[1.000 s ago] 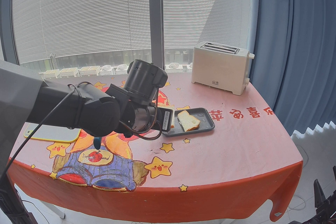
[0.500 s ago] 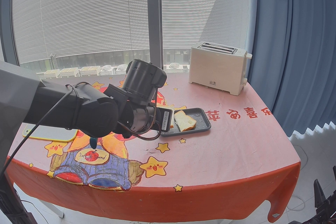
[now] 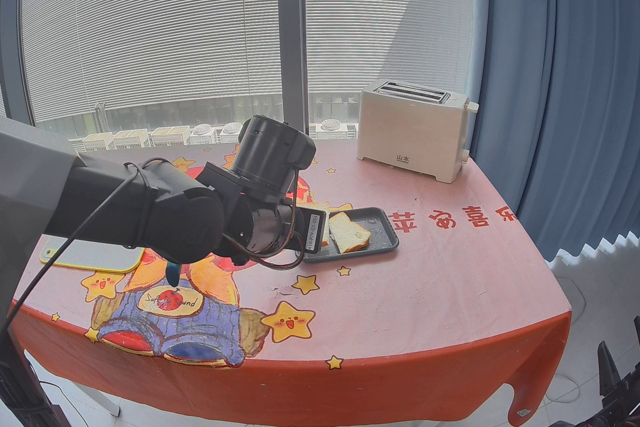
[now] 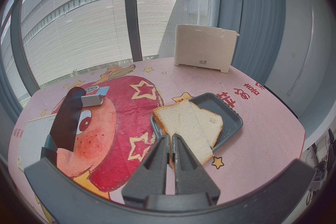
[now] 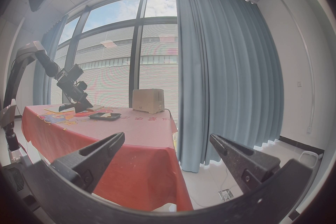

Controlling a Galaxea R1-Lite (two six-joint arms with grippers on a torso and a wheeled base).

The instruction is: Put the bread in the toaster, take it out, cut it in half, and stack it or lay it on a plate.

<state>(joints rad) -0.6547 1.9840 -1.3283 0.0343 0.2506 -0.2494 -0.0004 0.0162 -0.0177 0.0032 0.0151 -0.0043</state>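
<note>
Bread (image 4: 189, 126) is seen as 2 pale, soft-crumbed pieces with thin tan crusts, 1 laid flat on the dark tray (image 4: 232, 118) near the middle of the table, the other held up by the left gripper over the tray's left end. In the head view the piece on the tray is set with its long axis slanting across the tray's (image 3: 387, 235) short width, 1 end turned toward the window and the other toward the table's front. The tray is shallow, rectangular, round-cornered and smooth. The toaster (image 3: 410, 128), a cream box with 2 slots on top, is placed well behind the tray by the curtain. The table is draped in a red cartoon-printed cloth (image 3: 433, 301).

The left gripper (image 4: 170, 137) is held low at the bread's near edge, its jaws drawn almost together with only a thin slit left; the crust is pinched between them. The right gripper (image 5: 166, 136) is kept well away from the table, jaws spread wide, with nothing held.
</note>
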